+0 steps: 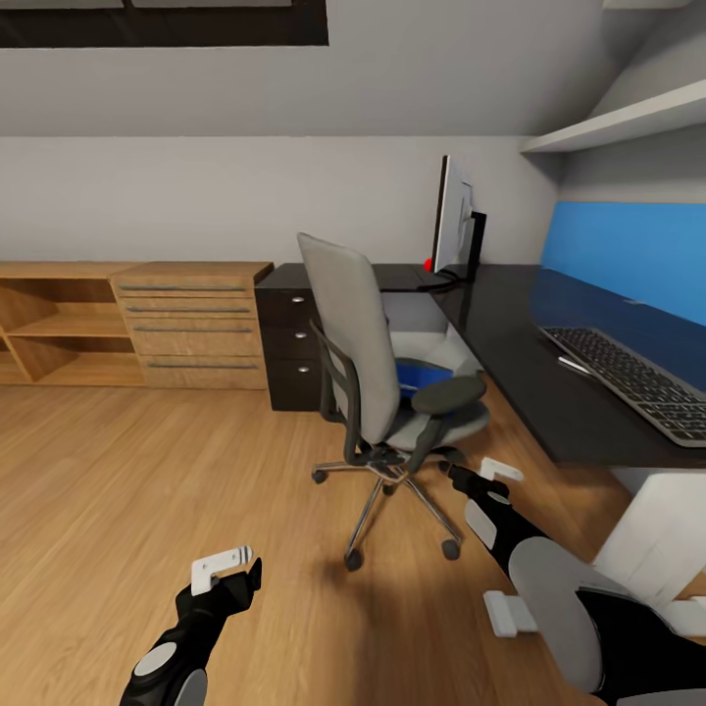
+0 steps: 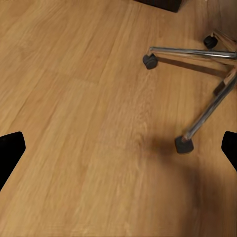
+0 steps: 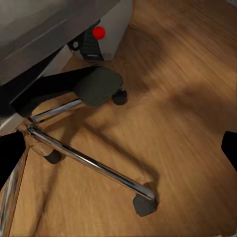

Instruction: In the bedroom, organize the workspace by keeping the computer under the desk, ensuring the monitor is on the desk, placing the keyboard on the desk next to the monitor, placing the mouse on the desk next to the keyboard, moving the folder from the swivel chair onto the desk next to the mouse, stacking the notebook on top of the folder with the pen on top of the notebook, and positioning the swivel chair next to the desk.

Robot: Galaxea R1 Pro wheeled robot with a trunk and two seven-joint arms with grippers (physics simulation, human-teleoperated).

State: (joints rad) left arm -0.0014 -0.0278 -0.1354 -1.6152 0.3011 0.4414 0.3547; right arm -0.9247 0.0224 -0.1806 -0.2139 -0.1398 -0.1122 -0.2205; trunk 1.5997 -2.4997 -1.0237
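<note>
Both grippers hang low over the wood floor [image 1: 147, 471], jaws spread wide, empty: right gripper [image 1: 478, 477] beside the swivel chair [image 1: 378, 382] base, left gripper [image 1: 230, 572] well apart from it.

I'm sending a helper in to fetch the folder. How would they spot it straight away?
Find the long black desk along the right wall, then the grey swivel chair standing on the wooden floor in front of it. The folder lies on that chair's seat, between the armrests. It is bright blue, where the chair is all grey and black.
</note>
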